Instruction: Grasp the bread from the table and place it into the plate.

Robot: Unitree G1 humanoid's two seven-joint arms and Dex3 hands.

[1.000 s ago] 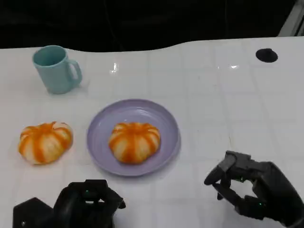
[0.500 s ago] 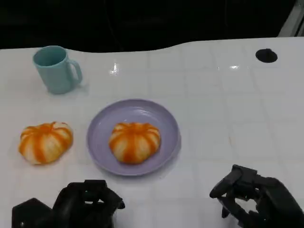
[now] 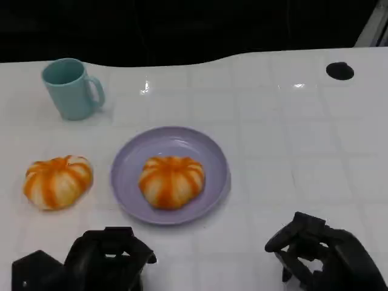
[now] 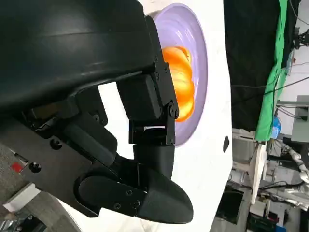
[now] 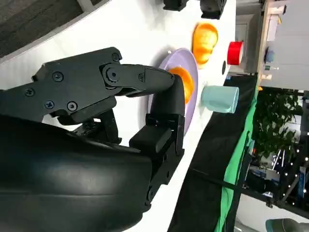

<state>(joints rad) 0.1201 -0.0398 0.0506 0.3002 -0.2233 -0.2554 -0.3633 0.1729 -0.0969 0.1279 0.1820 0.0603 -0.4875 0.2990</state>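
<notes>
Since a second ago our right hand [image 3: 318, 257] has pulled back from beside the plate toward the near table edge, and in the last half second it barely shifts. Our left hand [image 3: 106, 260] hardly moves at all, and nothing on the table changes place.

From the head view we see the white table [image 3: 291, 121] with a lavender plate [image 3: 209, 151] in the middle and one orange-striped bread [image 3: 171, 180] sitting in it. A second bread [image 3: 57, 180] lies on the table left of the plate, apart from its rim. A teal mug [image 3: 71, 88] stands upright farther back on the left, and a small black disc [image 3: 340, 70] sits far right at the back.

Both hands are low at the near edge with fingers curled in and nothing in them, clear of the plate and both breads.

The wrist views add stuff the head camera doesn't get: the left wrist shows a green cloth [image 4: 273, 72] and room clutter past the table, and the right wrist catches a red object [image 5: 234, 52] beyond the table plus some plants [image 5: 275, 130].
</notes>
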